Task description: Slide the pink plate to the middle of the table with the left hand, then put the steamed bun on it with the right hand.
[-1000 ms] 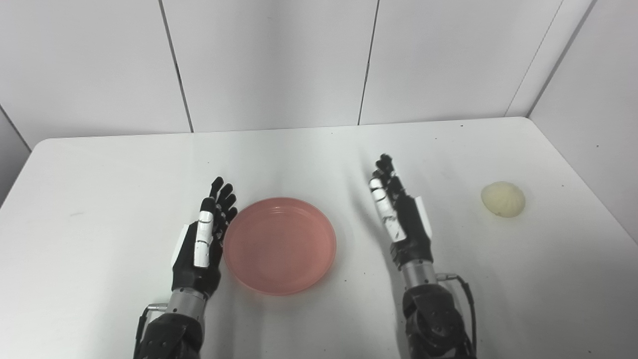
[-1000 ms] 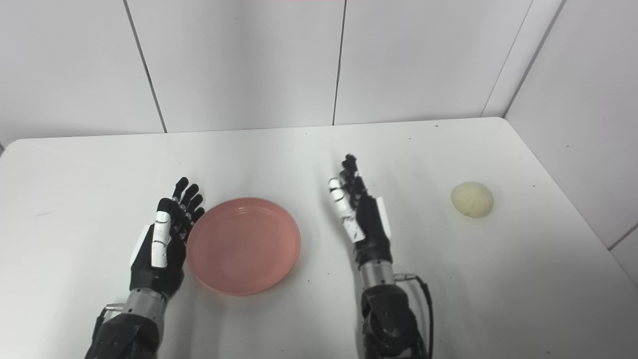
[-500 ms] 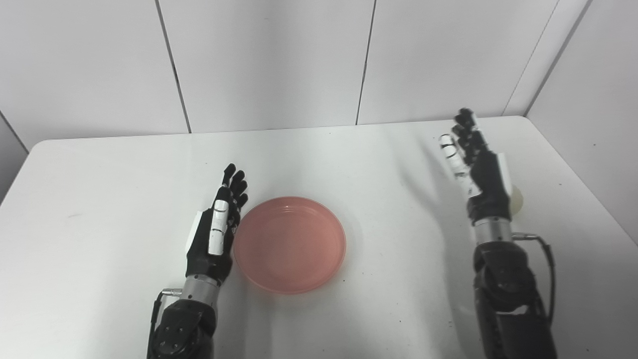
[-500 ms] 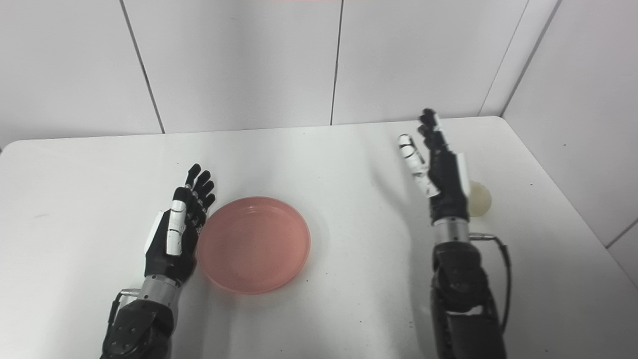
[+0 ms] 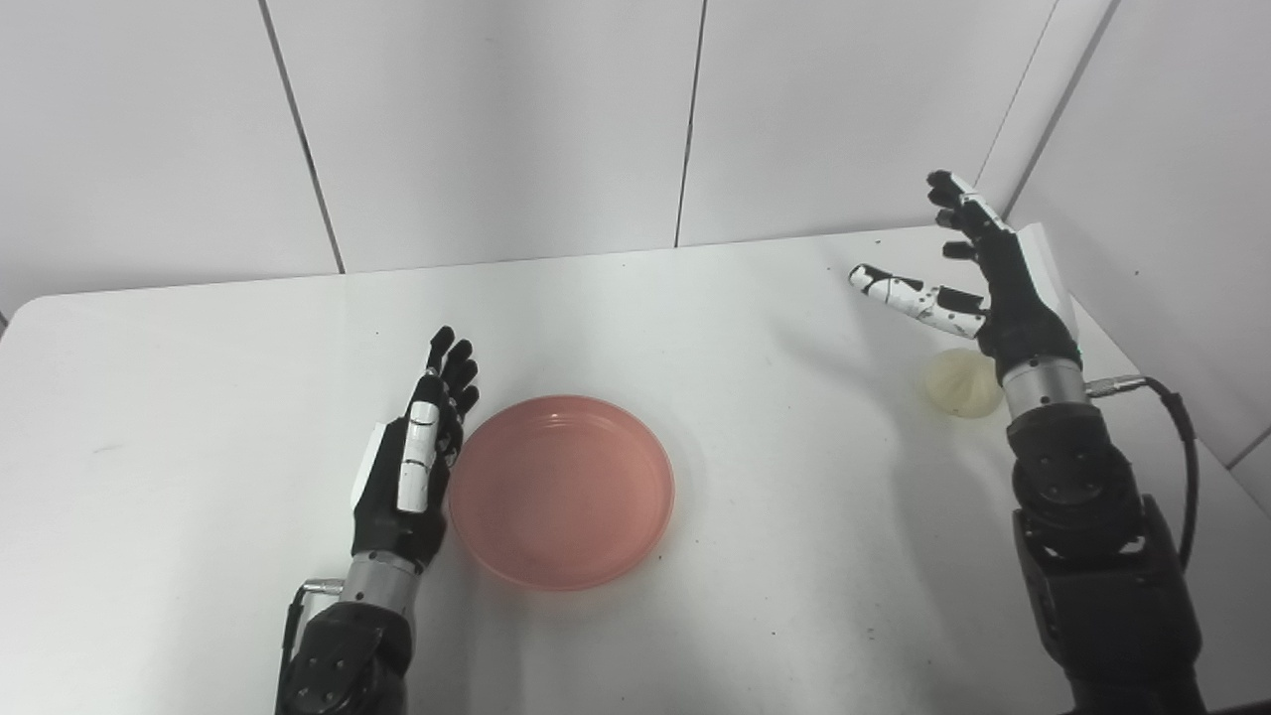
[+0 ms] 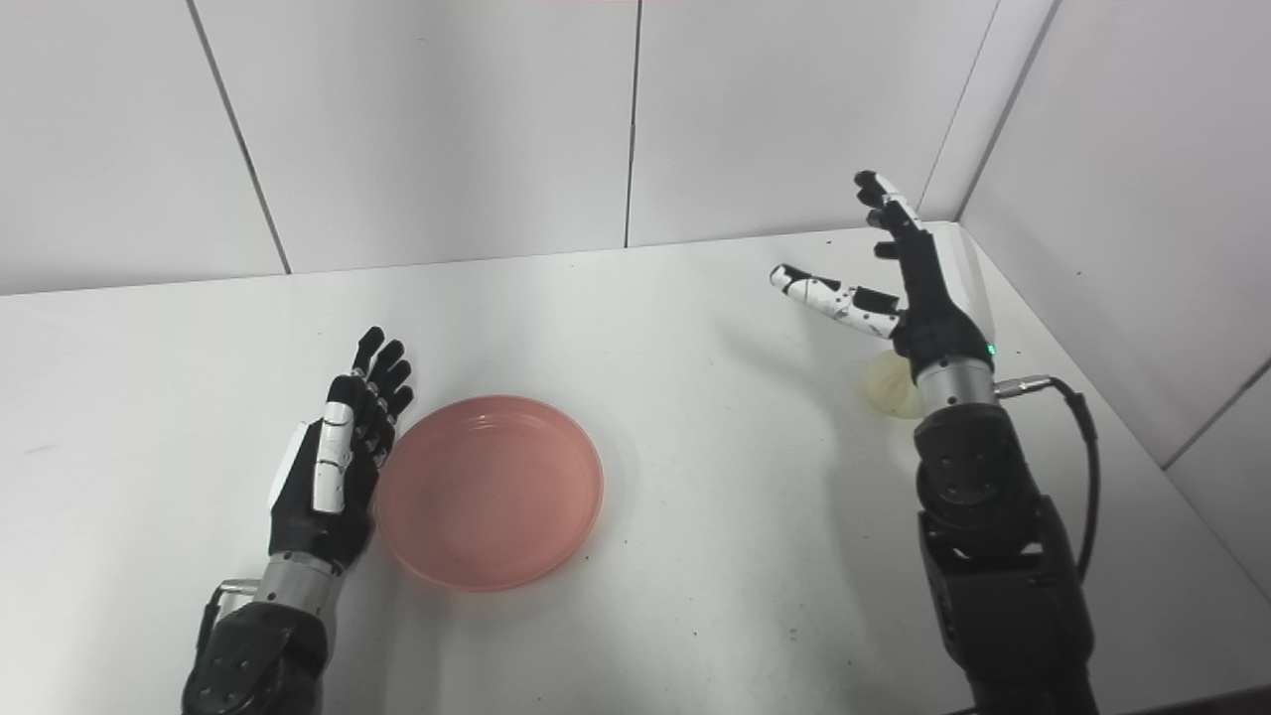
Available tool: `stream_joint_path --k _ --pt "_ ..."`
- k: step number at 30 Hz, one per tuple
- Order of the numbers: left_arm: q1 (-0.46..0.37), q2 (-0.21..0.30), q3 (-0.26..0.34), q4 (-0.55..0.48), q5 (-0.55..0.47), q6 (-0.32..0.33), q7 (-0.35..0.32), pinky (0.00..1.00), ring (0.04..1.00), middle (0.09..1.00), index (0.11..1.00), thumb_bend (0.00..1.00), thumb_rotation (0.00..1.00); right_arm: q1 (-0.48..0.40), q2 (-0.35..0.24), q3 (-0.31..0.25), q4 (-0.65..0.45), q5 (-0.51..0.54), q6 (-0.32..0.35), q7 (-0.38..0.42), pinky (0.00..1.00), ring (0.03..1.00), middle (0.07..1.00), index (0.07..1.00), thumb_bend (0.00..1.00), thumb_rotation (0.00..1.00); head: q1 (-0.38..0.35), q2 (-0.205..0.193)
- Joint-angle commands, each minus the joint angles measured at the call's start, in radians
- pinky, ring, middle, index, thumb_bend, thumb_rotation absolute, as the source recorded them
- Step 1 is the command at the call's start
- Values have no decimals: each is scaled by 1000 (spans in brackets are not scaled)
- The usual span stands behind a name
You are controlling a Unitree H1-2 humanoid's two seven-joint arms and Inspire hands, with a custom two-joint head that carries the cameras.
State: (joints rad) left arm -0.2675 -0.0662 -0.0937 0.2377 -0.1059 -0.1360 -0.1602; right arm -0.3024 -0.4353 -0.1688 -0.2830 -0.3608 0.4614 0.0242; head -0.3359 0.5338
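The pink plate (image 5: 561, 490) lies empty near the middle of the white table (image 5: 199, 348). My left hand (image 5: 412, 462) is open, fingers straight, with its edge against the plate's left rim. The pale steamed bun (image 5: 958, 382) sits on the table at the right; my right wrist hides part of it. My right hand (image 5: 978, 283) is open, raised above and just behind the bun, thumb spread to the left, holding nothing. The right eye view shows the bun (image 6: 887, 385) and the right hand (image 6: 909, 288) the same way.
White wall panels (image 5: 496, 119) stand behind the table and along its right side (image 5: 1162, 199). The table's far right corner lies close behind my right hand.
My right hand has swung from the table's middle to the right and risen above the bun, thumb spreading out. The camera has shifted. The left hand stays at the plate's rim.
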Motion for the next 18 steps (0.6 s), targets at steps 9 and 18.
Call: stream_joint_path --k 9,18 --pt "13 78 26 33 -41 -25 -53 1000 1000 1000 999 610 1000 -46 38 -40 48 -237 8 29 754 850 873 881 727 441 -153 -32" --pt "0 115 54 71 -78 -25 -77 1000 1000 1000 1000 600 1000 -69 72 -78 113 -379 8 87 705 838 880 877 743 450 -216 -41"
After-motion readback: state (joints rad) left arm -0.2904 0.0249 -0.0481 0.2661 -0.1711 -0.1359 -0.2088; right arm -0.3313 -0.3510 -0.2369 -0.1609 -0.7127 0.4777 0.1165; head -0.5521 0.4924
